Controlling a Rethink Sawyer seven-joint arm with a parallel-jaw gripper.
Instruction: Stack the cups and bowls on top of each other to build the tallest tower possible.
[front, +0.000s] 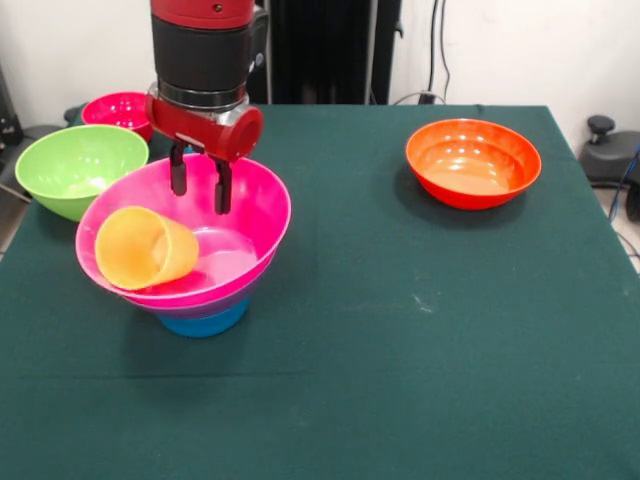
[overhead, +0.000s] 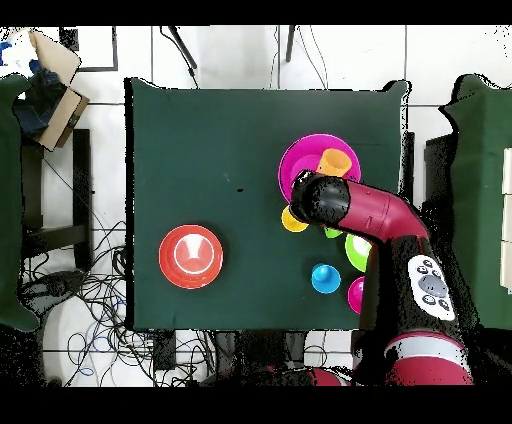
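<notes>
One orange-yellow cup (front: 146, 247), tipped at the pink bowl's (front: 262, 197) eight o'clock, is best righted by the open, empty gripper (front: 200, 185).

Front view: desk (front: 400, 330) bare across the centre, the lower edge and lower right. Obstacles crowd the left: pink bowl (front: 250, 215) with orange-yellow cup (front: 140, 248) lying inside, lime green bowl (front: 70, 168) and red bowl (front: 115, 108) behind. Orange bowl (front: 472, 162) stands alone upper right.
</notes>
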